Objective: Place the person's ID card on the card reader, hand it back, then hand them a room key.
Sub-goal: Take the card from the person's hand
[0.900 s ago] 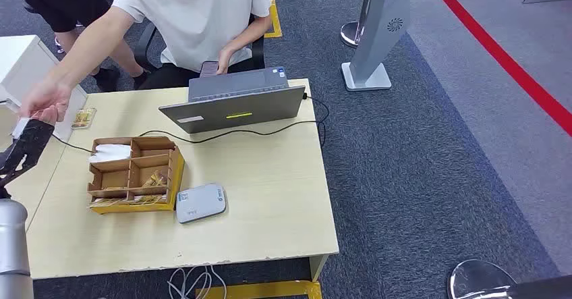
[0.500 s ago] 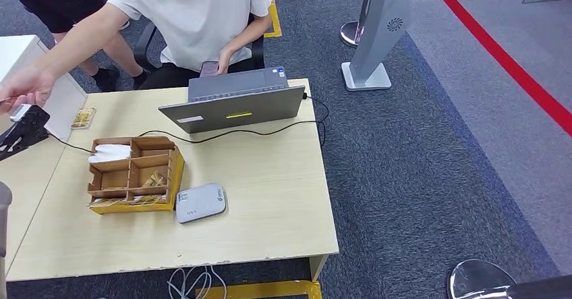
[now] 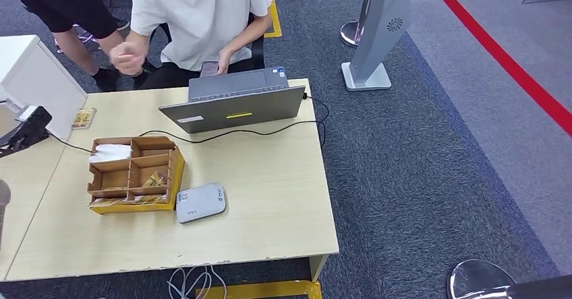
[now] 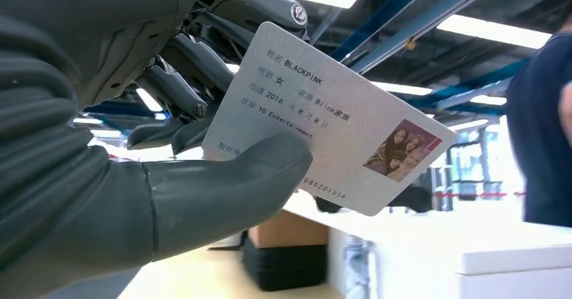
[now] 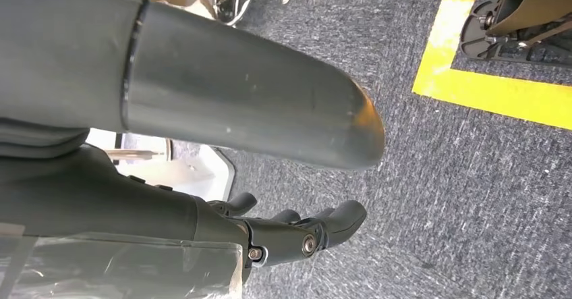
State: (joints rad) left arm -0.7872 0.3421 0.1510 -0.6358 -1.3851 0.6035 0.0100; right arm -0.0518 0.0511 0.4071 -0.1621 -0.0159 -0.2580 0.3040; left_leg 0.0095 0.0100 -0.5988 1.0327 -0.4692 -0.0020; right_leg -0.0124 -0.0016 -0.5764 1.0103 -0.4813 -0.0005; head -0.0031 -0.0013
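id card gripped in the left hand, reader waiting mid-table

the id card (image 4: 330, 133) is held in the left hand (image 3: 27, 129), pinched between the thick grey thumb and the darker fingers (image 4: 182, 90) behind it; most of the card's printed face is left bare beyond the thumb. in the head view the left hand is seen at the far left of the scene, just beside the white box (image 3: 34, 83), raised above the table (image 3: 270, 198).

the card reader (image 3: 200, 202), a flat grey pad, is lying near the table's front half, touching or almost touching the front right corner of the yellow compartment tray (image 3: 135, 174). from the left hand it is found to the robot's right and nearer the robot's body, so the left arm is judged the nearer one by far. the reader's long axis runs roughly across the table, slightly tilted.

between hand and reader the tray is standing, and a black cable (image 3: 243, 133) is trailing from the laptop (image 3: 236, 103); a path over the tray seems to be called for. open tabletop is left to the right of the reader and in front of it.

the right hand (image 5: 297, 235) is hanging low over grey carpet, fingers loosely curled, nothing grasped.

the person's hand (image 3: 127, 56) is drawn back near the chest.
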